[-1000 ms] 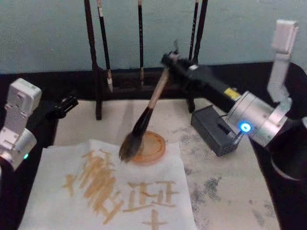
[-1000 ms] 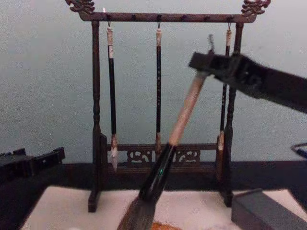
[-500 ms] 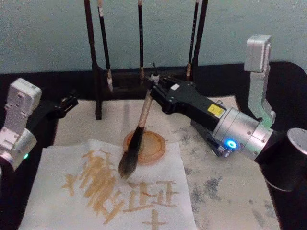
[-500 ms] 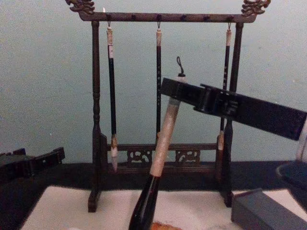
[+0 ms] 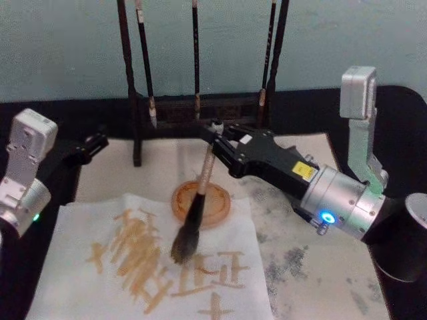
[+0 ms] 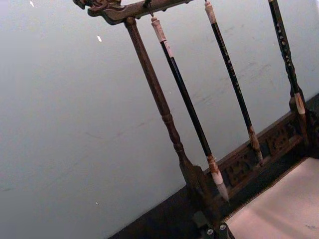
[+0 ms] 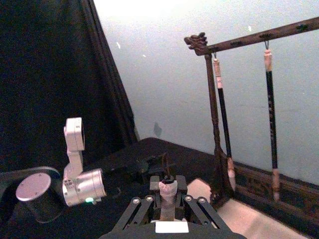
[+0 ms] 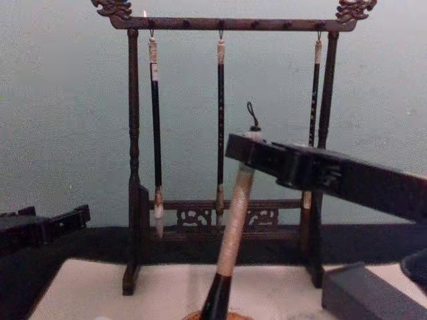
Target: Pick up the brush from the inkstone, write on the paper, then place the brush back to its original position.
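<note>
The left gripper is parked at the left edge of the head view, beyond the upper corner of the paper and well apart from the work. The paper fills the lower left of that view and carries tan written strokes. At the centre the brush leans a little off upright, its bushy tuft down on or just above the sheet among the strokes; contact cannot be told. The right gripper comes in from the right and is clamped on the pale upper handle just under the end loop, as the chest view confirms.

The step in hand looks like the writing. It would go best with the shaft kept near upright, light even pressure, and strokes led into bare paper; a hard drag could wrinkle or shift the loose sheet.

The round orange inkstone dish sits just behind the tuft at the paper's edge, and a wide sweep could clip it. The wooden brush rack with three slim brushes stands behind; the grey block lies lower right, under the arm.
</note>
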### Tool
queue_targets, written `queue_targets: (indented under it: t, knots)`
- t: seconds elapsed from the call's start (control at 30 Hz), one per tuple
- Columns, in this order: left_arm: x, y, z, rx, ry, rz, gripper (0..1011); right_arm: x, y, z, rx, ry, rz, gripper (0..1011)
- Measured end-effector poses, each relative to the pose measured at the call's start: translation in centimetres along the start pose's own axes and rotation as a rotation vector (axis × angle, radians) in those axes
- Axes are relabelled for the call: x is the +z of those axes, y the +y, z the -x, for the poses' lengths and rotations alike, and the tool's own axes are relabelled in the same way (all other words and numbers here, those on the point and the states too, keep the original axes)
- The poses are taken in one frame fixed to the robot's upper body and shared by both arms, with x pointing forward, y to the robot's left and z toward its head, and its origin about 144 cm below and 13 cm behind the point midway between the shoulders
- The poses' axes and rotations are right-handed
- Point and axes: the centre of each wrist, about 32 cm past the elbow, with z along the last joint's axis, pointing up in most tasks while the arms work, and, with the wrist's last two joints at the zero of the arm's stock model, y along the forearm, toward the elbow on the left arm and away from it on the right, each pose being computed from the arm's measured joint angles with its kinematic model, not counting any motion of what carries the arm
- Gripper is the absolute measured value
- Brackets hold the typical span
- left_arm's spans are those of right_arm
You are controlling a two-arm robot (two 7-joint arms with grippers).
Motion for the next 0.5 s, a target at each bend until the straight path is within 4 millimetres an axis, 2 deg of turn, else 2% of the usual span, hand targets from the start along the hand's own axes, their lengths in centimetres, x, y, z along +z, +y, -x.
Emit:
queue_targets:
  t: [0.5]
  knots:
    - [0.0,0.0,0.0,0.0,0.0,0.0,1002,0.1,-2.0,-0.6,-0.066,-0.041,0.025,182]
